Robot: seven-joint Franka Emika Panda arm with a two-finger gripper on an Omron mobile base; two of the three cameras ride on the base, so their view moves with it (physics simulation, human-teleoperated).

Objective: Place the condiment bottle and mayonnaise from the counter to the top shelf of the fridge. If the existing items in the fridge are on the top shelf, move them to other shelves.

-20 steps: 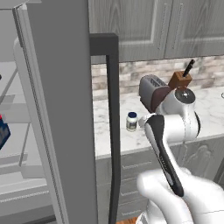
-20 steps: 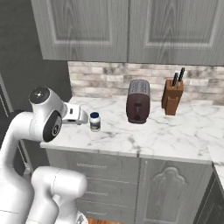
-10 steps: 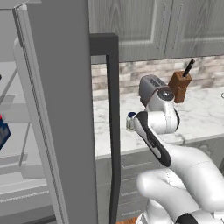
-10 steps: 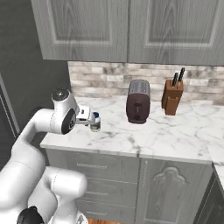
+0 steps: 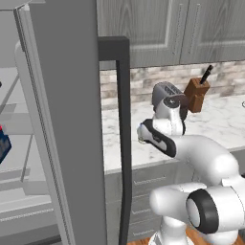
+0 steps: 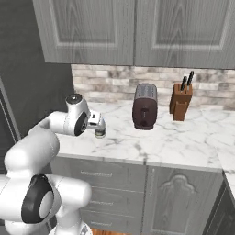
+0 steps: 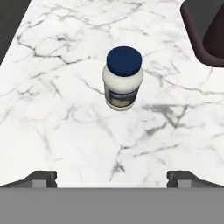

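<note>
The mayonnaise jar (image 7: 123, 78) stands upright on the marble surface (image 7: 65, 122), white with its dark blue lid on, and I take it as my landmark. The tool (image 7: 111, 177) hangs just above and short of the jar with its two dark tips spread wide apart, released and grasping nothing; bare marble lies between the tips and the jar. From the right side of the base, the tool (image 6: 97, 125) sits right in front of the jar, so little of the jar can be made out there.

To the right of the jar stands a dark toaster (image 6: 145, 106), near but apart from it. Further right, beyond the toaster, a brown knife block (image 6: 180, 101) sits against the brick wall.

To the left of the jar, the fridge (image 5: 72, 119) has its thick grey door swung open. Inside, a red and blue pack (image 5: 3, 143) shows at the far left edge on a pale shelf; which shelf I cannot tell.
</note>
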